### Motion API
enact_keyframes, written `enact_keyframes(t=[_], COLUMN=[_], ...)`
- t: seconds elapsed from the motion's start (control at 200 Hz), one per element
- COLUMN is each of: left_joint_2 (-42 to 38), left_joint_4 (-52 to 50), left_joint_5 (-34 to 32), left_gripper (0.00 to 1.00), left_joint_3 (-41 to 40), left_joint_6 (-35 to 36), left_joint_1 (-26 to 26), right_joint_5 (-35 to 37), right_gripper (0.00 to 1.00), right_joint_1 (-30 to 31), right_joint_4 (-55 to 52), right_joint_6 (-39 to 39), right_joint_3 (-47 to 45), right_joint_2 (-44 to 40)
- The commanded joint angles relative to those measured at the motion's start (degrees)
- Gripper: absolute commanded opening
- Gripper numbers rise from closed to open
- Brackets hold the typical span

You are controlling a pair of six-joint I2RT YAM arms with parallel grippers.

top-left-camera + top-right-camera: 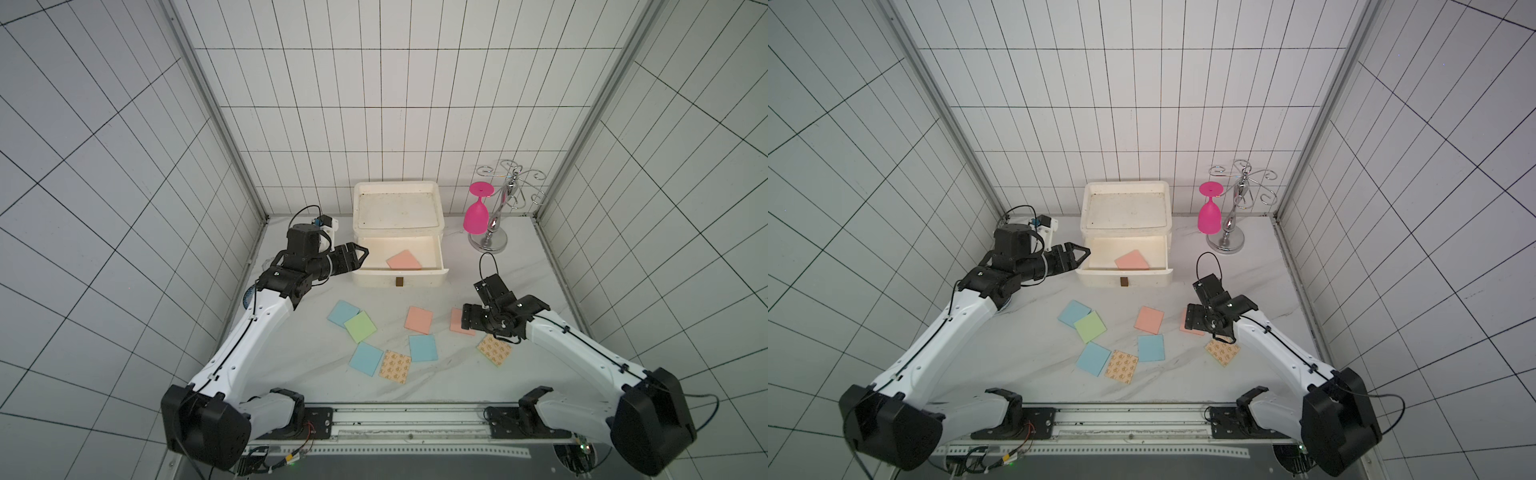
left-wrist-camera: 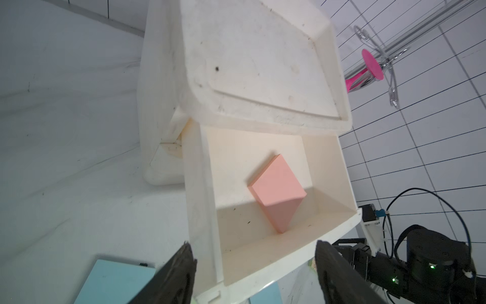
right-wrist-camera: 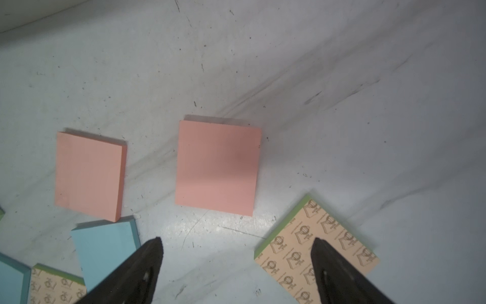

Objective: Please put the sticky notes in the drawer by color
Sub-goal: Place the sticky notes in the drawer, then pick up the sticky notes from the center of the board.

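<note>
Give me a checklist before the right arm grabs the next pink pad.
1. Is the drawer pulled open: ok.
2. Is the left gripper open and off the stored pink pad: ok.
3. Is the right gripper open and empty: ok.
4. Does the target pink pad lie flat, touching no other pad: ok.
5. Does the stored pink pad lie flat: not ok, it seems propped on the drawer's front wall.
</note>
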Motion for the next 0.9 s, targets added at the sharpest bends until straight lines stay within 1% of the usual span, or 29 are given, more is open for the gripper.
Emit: enact_keyframes(t=[0.0, 0.095, 0.175, 0.235, 0.35, 0.41, 0.485, 0.665, 0.78, 0.894], left_joint_2=[-2.22, -3.09, -4.84, -7.00, -12.00, -14.39, -16.34, -17.61, -17.96, -17.97], left_joint_4=[1.75, -1.48, -3.52, -3.93, -3.61, -2.21, -2.41, -5.95, -6.83, -7.15], left_joint_5=[-0.99, -2.41, -2.78, -3.15, -6.10, -5.54, -5.25, -7.86, -8.25, -9.44], left_gripper=[0.75, 0.75, 0.75, 0.74, 0.75, 0.75, 0.75, 0.75, 0.75, 0.74], left_joint_3=[-2.29, -0.98, -1.27, -2.52, -5.59, -7.00, -6.83, -4.88, -5.02, -4.97], left_joint_6=[2.51, 3.98, 3.82, 2.86, 0.57, -1.68, -3.22, -2.68, -3.11, -3.95], left_joint_1=[-0.05, -0.05, -0.13, -0.67, -2.56, -2.81, -3.40, -6.08, -7.27, -9.03], right_joint_5=[4.74, 5.26, 4.81, 4.52, 3.92, 3.74, 4.08, 5.08, 7.11, 8.11], right_gripper=[0.93, 0.93, 0.94, 0.94, 0.94, 0.94, 0.94, 0.93, 0.94, 0.94], right_joint_1=[2.05, 2.41, 2.51, 2.50, 2.59, 2.88, 3.24, 4.70, 6.65, 6.98], right_joint_4=[7.14, 9.98, 11.55, 12.81, 14.64, 15.24, 15.51, 14.38, 11.23, 10.01], right_joint_6=[4.65, 4.69, 4.72, 5.03, 5.47, 5.63, 5.74, 6.61, 6.64, 6.44], right_joint_3=[-1.02, -0.46, 0.24, 0.26, 0.09, 0.08, 0.00, -0.14, 2.04, 3.47], right_joint_2=[4.02, 9.05, 13.14, 15.69, 19.26, 20.34, 21.42, 21.57, 19.35, 15.56])
